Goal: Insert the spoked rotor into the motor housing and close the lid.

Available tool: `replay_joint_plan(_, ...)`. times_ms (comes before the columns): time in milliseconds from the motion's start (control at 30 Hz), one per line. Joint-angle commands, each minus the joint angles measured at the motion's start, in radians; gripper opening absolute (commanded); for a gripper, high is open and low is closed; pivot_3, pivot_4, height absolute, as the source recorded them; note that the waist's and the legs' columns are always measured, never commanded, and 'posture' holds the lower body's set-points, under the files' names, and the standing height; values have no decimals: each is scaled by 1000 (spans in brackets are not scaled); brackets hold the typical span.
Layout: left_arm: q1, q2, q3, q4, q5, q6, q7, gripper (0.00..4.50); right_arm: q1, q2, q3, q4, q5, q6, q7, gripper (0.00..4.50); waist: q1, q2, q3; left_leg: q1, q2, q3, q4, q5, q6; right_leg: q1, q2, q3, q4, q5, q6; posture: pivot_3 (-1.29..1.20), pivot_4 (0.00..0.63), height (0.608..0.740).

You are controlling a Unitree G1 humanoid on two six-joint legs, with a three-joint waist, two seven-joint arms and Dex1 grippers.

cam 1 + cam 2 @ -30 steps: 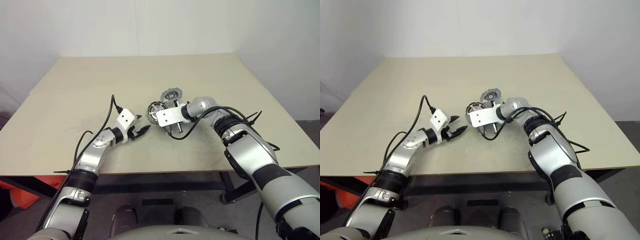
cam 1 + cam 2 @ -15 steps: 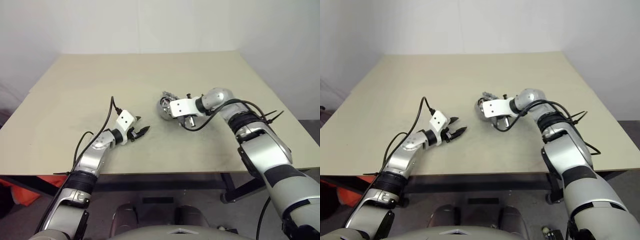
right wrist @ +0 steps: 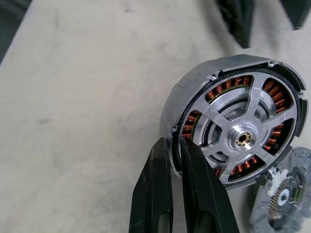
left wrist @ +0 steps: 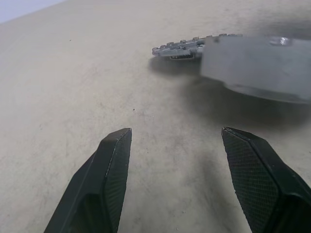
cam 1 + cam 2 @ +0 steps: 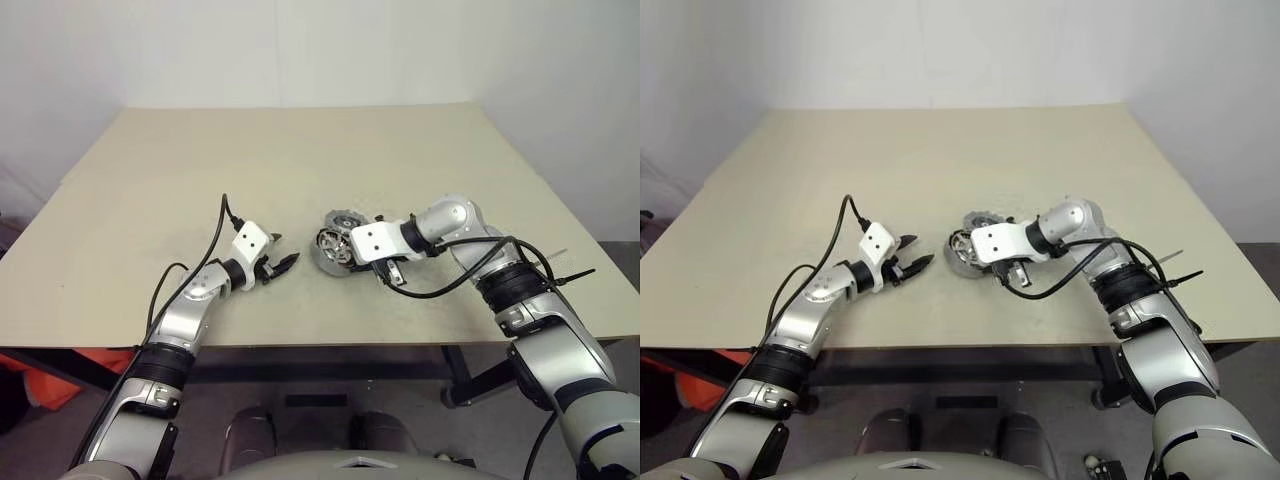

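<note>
Two grippers work over a bare tan worktop (image 5: 150,190). The right gripper (image 3: 176,145) has its black fingers nearly together, clamped on the wall of the motor housing (image 3: 182,102), one finger outside the metal ring and one just inside it. The housing (image 5: 330,250) sits near the middle of the worktop, tilted up on edge in that grip (its open face turned toward the wrist camera). The spoked rotor (image 3: 243,138) already lies inside the housing, its bright spokes and small hub framed by the circle of copper-brown coils.

The lid (image 5: 345,220) lies flat on the worktop just beyond the housing, touching or nearly touching it; its notched edge shows in the left wrist view (image 4: 182,46), partly behind the grey motor housing. In the right wrist view its pale centre (image 3: 284,196) peeks out beside the housing.

The left gripper (image 5: 278,265) hovers low over the worktop, near the housing on its left side, fingers (image 4: 109,165) well apart and holding nothing.
</note>
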Motion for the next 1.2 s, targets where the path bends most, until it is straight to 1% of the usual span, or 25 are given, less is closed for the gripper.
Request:
replay_joint_plan(33, -5, 8, 11, -32, -2, -13, 3, 3105, -35, 22, -1, -10, -19, 18, -62, 8, -1, 0, 0, 0, 0, 0, 0, 0, 0, 0, 0, 0, 0, 0, 0, 0, 0, 740)
replay_joint_plan(133, 0, 11, 14, -43, -3, -9, 6, 3105, -39, 35, 15, 37, -48, 16, -90, 8, -1, 0, 0, 0, 0, 0, 0, 0, 0, 0, 0, 0, 0, 0, 0, 0, 0, 740)
replay_joint_plan(267, 4, 16, 17, -48, -4, -8, 8, 3105, -16, 20, 32, 11, -24, 12, -45, 8, 3, 0, 0, -1, -1, 0, 0, 0, 0, 0, -1, 0, -1, 0, 0, 0, 0, 740)
replay_joint_plan(300, 5, 17, 17, -48, -4, -8, 8, 3105, -9, 15, 31, -5, -14, 11, -34, 422, 6, 0, 0, 0, -1, 0, 0, 0, 0, 1, -1, 0, -1, 0, 0, 0, 0, 740)
replay_joint_plan(333, 5, 18, 17, -48, -4, -8, 8, 3105, -4, 14, 25, -18, -6, 11, -36, 579, 8, 0, 0, 0, -1, 0, 0, 0, 0, 1, -1, 0, -1, 0, 0, 0, 0, 740)
replay_joint_plan(367, 4, 19, 17, -47, -4, -8, 7, 3105, -2, 12, 19, -29, 0, 12, -41, 897, 9, 0, 0, 0, -1, 0, 0, 0, 0, 1, -1, 0, -1, 0, 0, 0, 0, 740)
replay_joint_plan(500, 2, 20, 16, -44, -5, -8, 6, 3105, 4, -5, -1, -76, 33, 14, -30, 2311, 8, 0, 0, 1, 0, 0, 0, 0, 0, 1, 0, 0, 0, 0, 0, 0, 0, 740)
replay_joint_plan(633, -3, 20, 15, -39, -5, -9, 4, 3105, 20, -19, -48, -152, 112, 71, -22, 3714, 8, 0, 0, 1, 0, 0, 0, 0, 0, 1, 0, 0, -1, 0, 0, 0, 0, 740)
replay_joint_plan(733, -9, 17, 15, -33, -4, -12, 5, 3105, 29, -5, -100, -121, 123, 99, -120, 3714, 8, 0, 0, 1, 0, 0, 0, 0, 0, 1, 0, 0, 0, 0, 0, 0, 0, 740)
replay_joint_plan(867, -9, 15, 17, -37, -6, -12, 10, 3105, 39, 39, -181, -63, 146, 205, -281, 3714, 8, 0, 0, 2, -1, 0, 0, 0, -1, 2, 0, 0, 0, 0, 0, 0, 0, 740)
replay_joint_plan(933, -6, 16, 17, -39, -5, -13, 9, 3105, 57, 71, -224, -69, 175, 272, -349, 3714, 8, 0, 0, 2, 0, 0, 0, 0, -1, 3, 0, 0, 0, 0, 0, 0, 0, 740)
replay_joint_plan(1067, -8, 17, 17, -32, -4, -13, 9, 3105, 122, 140, -247, -132, 187, 359, -466, 3714, 7, 0, 0, 2, -1, 0, -1, 0, -1, 3, 0, 0, -1, 0, 0, 0, 0, 740)
replay_joint_plan(1167, -18, 14, 13, -24, -1, -14, 8, 3105, 168, 182, -228, -172, 181, 402, -506, 3114, 6, 0, 0, 3, 0, 0, -2, 0, -1, 3, 0, 0, -1, 0, 0, 0, 0, 740)
replay_joint_plan(1200, -21, 13, 12, -22, 0, -14, 8, 3105, 177, 194, -223, -186, 186, 417, -508, 2718, 6, 0, 0, 3, 0, 0, -2, 1, -1, 2, 0, 0, -1, 0, 0, 0, 0, 740)
